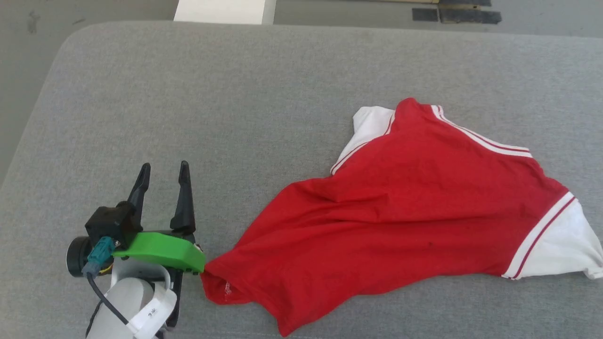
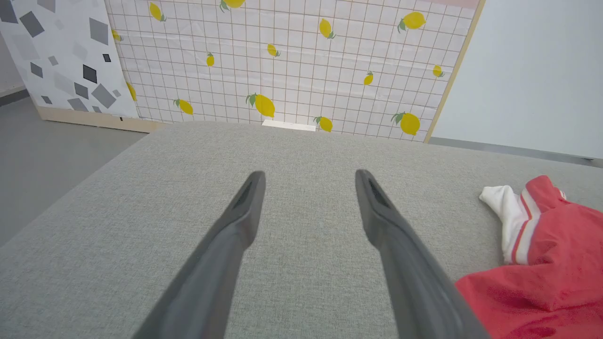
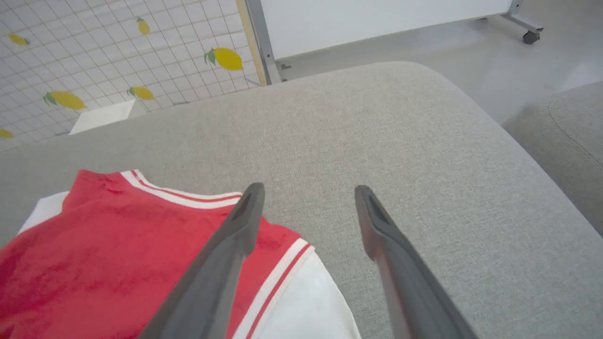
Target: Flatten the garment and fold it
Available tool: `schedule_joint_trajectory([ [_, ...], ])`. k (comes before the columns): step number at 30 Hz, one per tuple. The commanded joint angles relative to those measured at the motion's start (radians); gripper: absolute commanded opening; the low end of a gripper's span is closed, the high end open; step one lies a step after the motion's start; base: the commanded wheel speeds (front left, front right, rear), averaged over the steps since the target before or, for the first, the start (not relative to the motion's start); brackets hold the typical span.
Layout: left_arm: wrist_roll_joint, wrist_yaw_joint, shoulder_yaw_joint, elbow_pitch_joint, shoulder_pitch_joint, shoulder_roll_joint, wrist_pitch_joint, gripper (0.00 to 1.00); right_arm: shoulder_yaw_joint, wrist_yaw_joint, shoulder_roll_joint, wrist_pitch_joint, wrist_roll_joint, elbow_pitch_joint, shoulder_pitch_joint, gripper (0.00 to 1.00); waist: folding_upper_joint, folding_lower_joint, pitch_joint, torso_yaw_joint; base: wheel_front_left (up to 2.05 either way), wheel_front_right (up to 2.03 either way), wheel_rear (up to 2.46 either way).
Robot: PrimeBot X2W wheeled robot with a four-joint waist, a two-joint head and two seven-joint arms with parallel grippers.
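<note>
The garment (image 1: 414,212), a red T-shirt with white sleeves and striped trim, lies rumpled on the right half of a grey cushioned surface (image 1: 235,94). One white sleeve sits at its far edge, another at the right. My left gripper (image 1: 162,172) stands open at the lower left, its green-cased base just beside the shirt's bunched lower-left corner, with nothing between the fingers. In the left wrist view the garment (image 2: 541,254) lies to the right of the open left gripper (image 2: 308,181). My right gripper (image 3: 306,195) is open above the right white sleeve of the garment (image 3: 94,245), holding nothing.
The surface's rounded edges drop to a grey floor (image 1: 19,70) at left and far side. A lemon-patterned panel (image 2: 282,61) and a white board (image 3: 377,19) stand beyond it. A second grey cushion (image 3: 565,136) sits to the right. Bare fabric lies left of the shirt.
</note>
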Motion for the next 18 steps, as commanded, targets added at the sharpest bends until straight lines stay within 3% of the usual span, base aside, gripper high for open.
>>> schedule_joint_trajectory([
  [1,-0.009,0.003,0.002,-0.002,0.008,0.009,0.001,1.00,0.001,-0.002,0.018,-0.057,0.006,-0.012,-0.011,1.00,-0.0001,0.0000,-0.017,-0.013,0.00,0.00,0.00],
  [8,-0.017,0.007,-0.001,-0.004,0.030,0.010,0.004,1.00,0.028,-0.002,0.066,-0.273,0.003,-0.023,0.030,1.00,-0.0001,0.0000,-0.047,-0.033,0.00,0.00,0.00],
  [14,-0.021,-0.006,-0.033,-0.003,-0.018,-0.003,0.040,1.00,0.046,-0.002,0.087,-0.307,0.002,-0.008,0.048,1.00,-0.0001,0.0000,-0.041,-0.046,0.00,0.00,0.00],
  [18,-0.030,-0.040,-0.079,0.026,-0.150,-0.029,0.114,1.00,0.065,-0.002,0.091,-0.305,0.005,-0.008,0.034,1.00,-0.0001,0.0000,-0.005,-0.063,0.00,0.00,0.00],
])
